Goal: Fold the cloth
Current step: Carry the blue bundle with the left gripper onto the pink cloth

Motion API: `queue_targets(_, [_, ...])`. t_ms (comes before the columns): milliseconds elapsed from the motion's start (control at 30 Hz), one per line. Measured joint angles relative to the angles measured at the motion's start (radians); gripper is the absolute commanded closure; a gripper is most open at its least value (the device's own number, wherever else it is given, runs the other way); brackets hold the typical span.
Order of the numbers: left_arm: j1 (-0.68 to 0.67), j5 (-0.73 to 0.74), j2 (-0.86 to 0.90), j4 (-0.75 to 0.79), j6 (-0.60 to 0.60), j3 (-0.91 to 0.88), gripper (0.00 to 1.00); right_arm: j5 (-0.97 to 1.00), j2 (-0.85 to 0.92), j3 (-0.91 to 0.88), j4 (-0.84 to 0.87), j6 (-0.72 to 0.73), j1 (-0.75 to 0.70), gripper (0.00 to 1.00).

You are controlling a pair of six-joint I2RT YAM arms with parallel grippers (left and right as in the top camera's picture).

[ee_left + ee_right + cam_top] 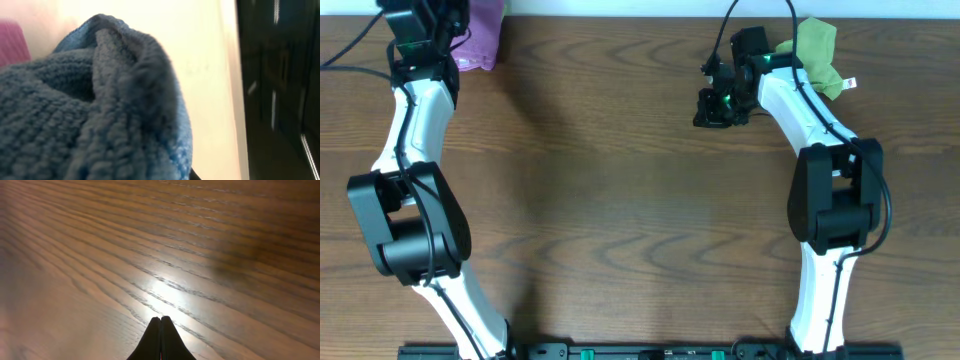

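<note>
Over the wooden table [640,200], at its far-left corner, my left fingers [420,18] clamp the bunched cloth [100,115]; my right fingers [155,340] are pressed together.

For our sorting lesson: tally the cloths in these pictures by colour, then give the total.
blue cloth: 1
purple cloth: 1
yellow-green cloth: 1
Total: 3

The left arm [420,115] and the right arm [790,95] were built of smooth white links joined by bulky black housings. Thin black cables [722,38] looped from the wrists, where small green lights [728,99] glowed. The right claw [161,319] had black, tapering fingers [151,345].
</note>
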Motion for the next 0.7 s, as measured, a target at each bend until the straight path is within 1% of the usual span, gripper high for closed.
queue_targets(67, [0.009, -0.043, 0.013, 0.035, 0.000, 0.000, 0.94, -0.008, 0.000, 0.000, 0.000, 0.001, 0.000, 0.99])
queue_targets(200, [0.040, -0.063, 0.077, 0.083, 0.005, 0.000, 0.94, -0.015, 0.000, 0.000, 0.007, 0.018, 0.000, 0.99])
queue_targets(433, [0.058, -0.047, 0.221, 0.103, 0.047, -0.001, 0.94, -0.019, 0.000, 0.000, 0.008, 0.053, 0.000, 0.99])
queue_targets(567, [0.057, -0.016, 0.271, 0.151, 0.060, -0.001, 0.94, -0.021, 0.000, 0.000, 0.008, 0.068, 0.000, 0.99])
queue_targets(700, [0.057, 0.005, 0.300, 0.157, 0.070, -0.001, 0.94, -0.023, 0.000, 0.000, 0.003, 0.082, 0.000, 0.99])
